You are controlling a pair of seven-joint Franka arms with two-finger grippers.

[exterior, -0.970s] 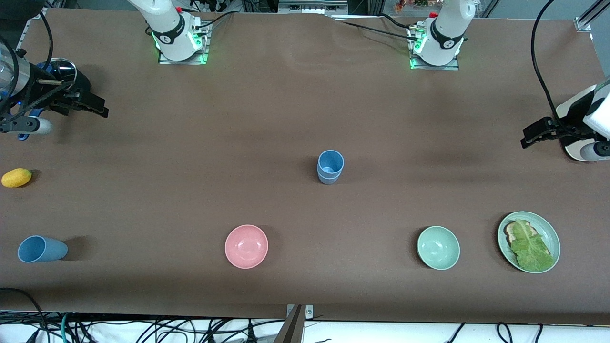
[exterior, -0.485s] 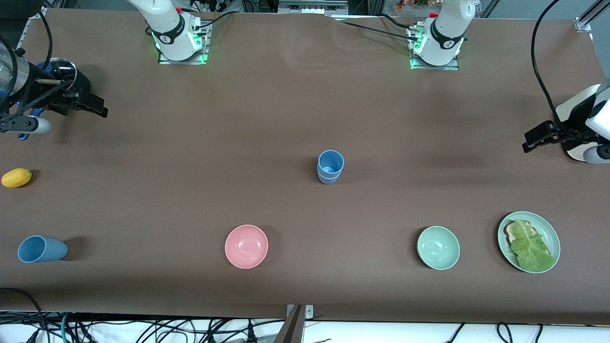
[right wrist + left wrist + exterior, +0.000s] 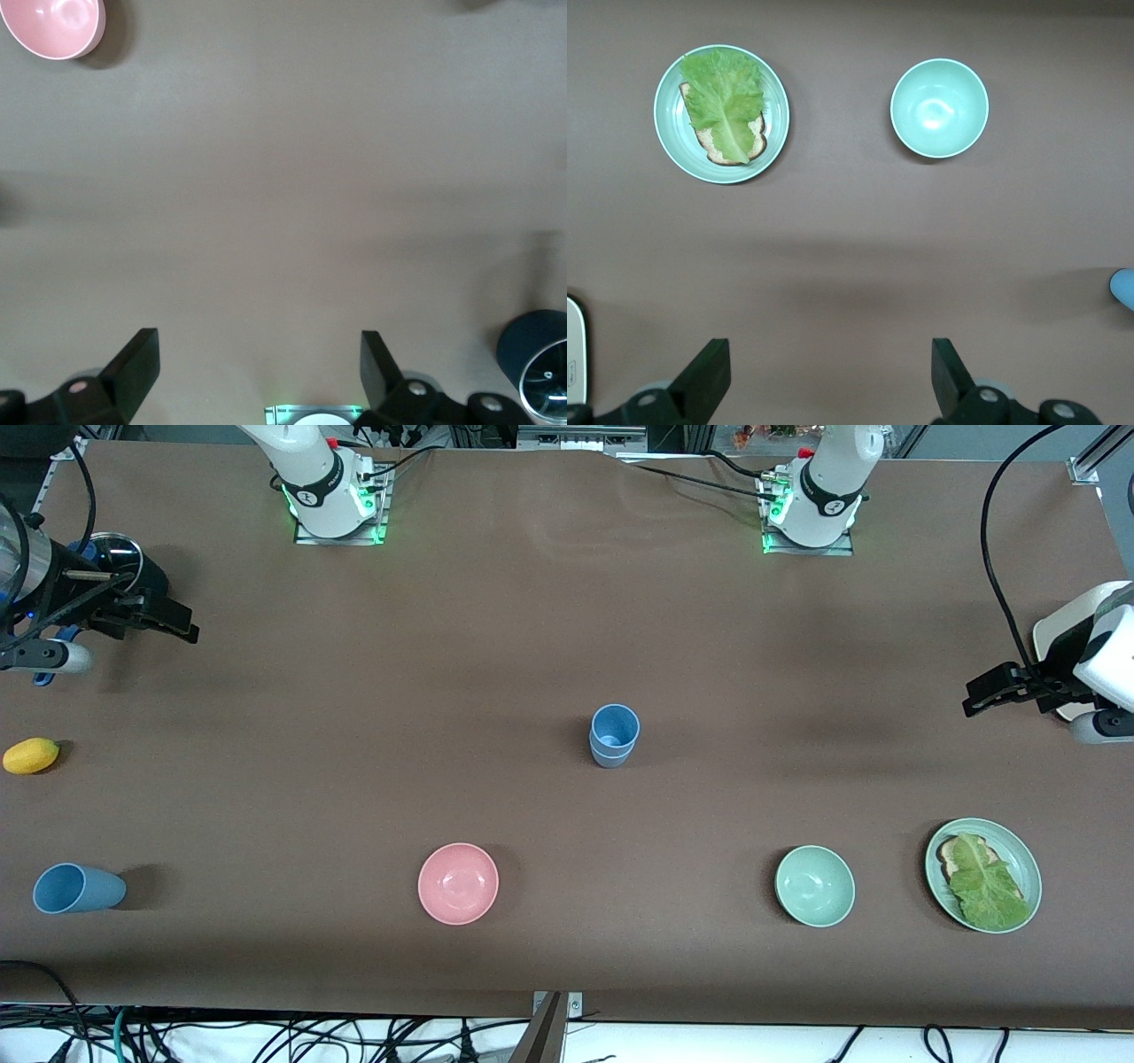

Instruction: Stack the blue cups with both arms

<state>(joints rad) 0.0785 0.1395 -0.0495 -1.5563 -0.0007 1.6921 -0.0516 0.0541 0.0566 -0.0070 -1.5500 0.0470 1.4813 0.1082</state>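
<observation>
Even overhead light is falling on the table [image 3: 532, 620]; soft short shadows are lying beside the cups [image 3: 613, 735] and bowls. Green base LEDs are glowing. Front view is showing sharp. Right wrist view is looking paler and washed out; pink bowl [image 3: 53, 25] is showing glare.

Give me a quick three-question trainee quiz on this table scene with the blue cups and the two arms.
1. True or false: the left gripper is shut on a cup.
2. What lies on the green plate? A) lemon B) bread and lettuce C) nothing
3. Fill in: the lone blue cup lies on its ____.

Key: 1 false: open, as is the right gripper. 2 B. 3 side; the stacked blue cups stand upright.
</observation>
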